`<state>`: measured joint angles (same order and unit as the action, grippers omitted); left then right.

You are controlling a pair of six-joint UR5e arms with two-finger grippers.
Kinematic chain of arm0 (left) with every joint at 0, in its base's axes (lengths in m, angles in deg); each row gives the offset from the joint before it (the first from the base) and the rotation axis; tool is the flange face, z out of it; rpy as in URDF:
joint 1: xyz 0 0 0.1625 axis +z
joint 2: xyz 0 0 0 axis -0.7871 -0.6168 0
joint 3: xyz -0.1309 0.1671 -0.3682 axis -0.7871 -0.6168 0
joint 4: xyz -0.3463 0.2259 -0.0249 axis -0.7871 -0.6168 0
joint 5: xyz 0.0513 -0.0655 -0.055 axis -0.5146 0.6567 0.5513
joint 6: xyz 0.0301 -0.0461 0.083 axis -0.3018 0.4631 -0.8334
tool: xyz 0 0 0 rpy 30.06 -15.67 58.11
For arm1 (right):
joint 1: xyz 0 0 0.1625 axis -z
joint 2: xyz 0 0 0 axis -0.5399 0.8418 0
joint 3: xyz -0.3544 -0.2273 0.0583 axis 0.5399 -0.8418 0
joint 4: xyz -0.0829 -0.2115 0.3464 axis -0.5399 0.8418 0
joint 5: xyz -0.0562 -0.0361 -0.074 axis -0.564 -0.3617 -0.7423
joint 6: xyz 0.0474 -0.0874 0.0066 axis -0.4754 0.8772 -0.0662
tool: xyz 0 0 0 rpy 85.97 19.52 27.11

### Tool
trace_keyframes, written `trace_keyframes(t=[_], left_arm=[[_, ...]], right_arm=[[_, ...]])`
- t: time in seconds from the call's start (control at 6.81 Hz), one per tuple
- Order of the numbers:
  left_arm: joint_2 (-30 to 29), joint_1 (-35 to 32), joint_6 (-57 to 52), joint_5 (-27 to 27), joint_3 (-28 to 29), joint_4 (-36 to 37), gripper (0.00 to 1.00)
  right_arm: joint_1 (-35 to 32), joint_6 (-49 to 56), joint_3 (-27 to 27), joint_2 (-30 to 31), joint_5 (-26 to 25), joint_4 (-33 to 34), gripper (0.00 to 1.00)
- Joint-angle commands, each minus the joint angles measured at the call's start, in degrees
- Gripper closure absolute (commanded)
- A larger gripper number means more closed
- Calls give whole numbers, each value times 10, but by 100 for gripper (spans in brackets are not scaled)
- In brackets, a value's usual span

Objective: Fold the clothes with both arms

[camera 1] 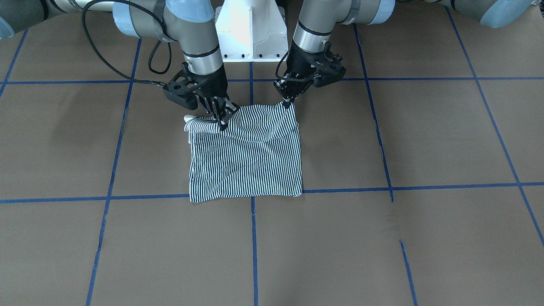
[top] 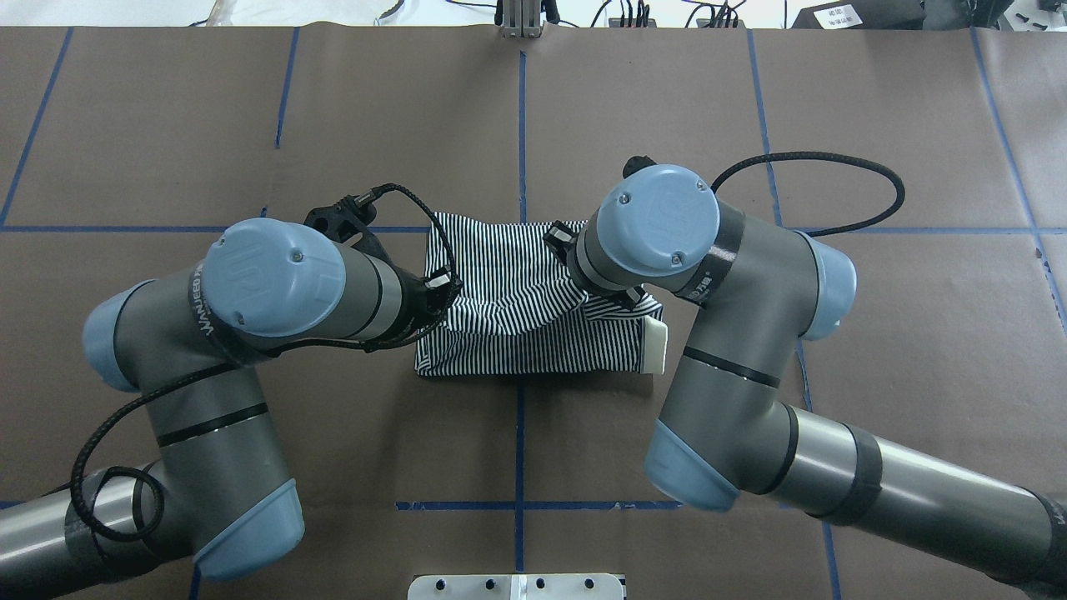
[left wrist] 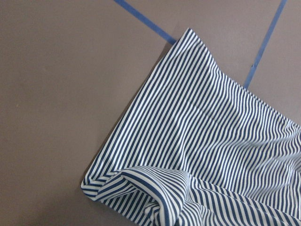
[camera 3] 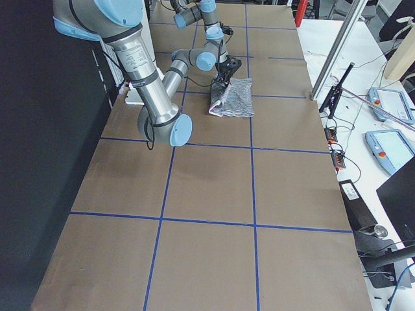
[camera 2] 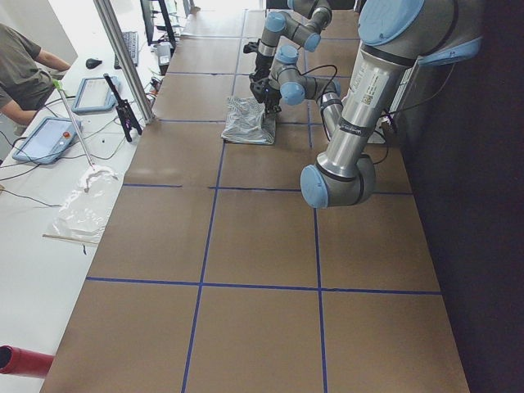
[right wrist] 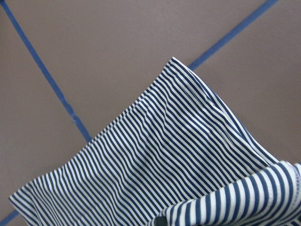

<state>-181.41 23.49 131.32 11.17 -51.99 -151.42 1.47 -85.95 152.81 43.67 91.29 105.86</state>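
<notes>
The striped polo shirt (camera 1: 246,165) lies folded into a rough rectangle on the brown table, also in the overhead view (top: 500,267). Its cream collar (camera 1: 190,119) pokes out at one side. My left gripper (camera 1: 290,103) is shut on the shirt's corner nearest the robot and holds it slightly raised. My right gripper (camera 1: 222,121) is shut on the same edge near the collar, also lifted. The cloth sags between them. In the overhead view the left gripper (top: 444,289) shows at the shirt's edge; the right one is partly hidden under its wrist. Both wrist views show only striped cloth (left wrist: 202,132) (right wrist: 164,155) and table.
The white pedestal (camera 1: 250,29) stands just behind the shirt. Blue tape lines (camera 1: 255,238) grid the brown table. An operator (camera 2: 20,65) sits at a side bench with tablets (camera 2: 45,135). A metal post (camera 2: 123,57) stands at the table's far edge.
</notes>
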Motion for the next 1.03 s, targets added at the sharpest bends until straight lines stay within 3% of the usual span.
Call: trace_keyframes(t=[0.0, 0.15, 0.29, 0.44, 0.59, 0.73, 0.88], left_arm=[[-2, -11, 0, -1, 48, -58, 100], [-3, -11, 2, -1, 54, -69, 100], [-5, -14, 3, -3, 62, -70, 88], [-50, -68, -2, -1, 154, -113, 1], [-109, -133, -63, 1, 271, -133, 0], [-115, -183, -142, 4, 318, -159, 0], [-113, -196, -160, 24, 330, -168, 0]], right_arm=[[-20, 7, -122, -36, 1, -84, 100], [-20, 7, -126, -42, 1, -84, 100], [-26, 7, -129, -44, 1, -84, 100], [-46, 12, -181, -73, 2, -92, 72], [-77, 14, -309, -133, 2, -157, 1], [-100, 56, -354, -140, 2, -190, 0], [-117, 64, -361, -140, 2, -189, 0]])
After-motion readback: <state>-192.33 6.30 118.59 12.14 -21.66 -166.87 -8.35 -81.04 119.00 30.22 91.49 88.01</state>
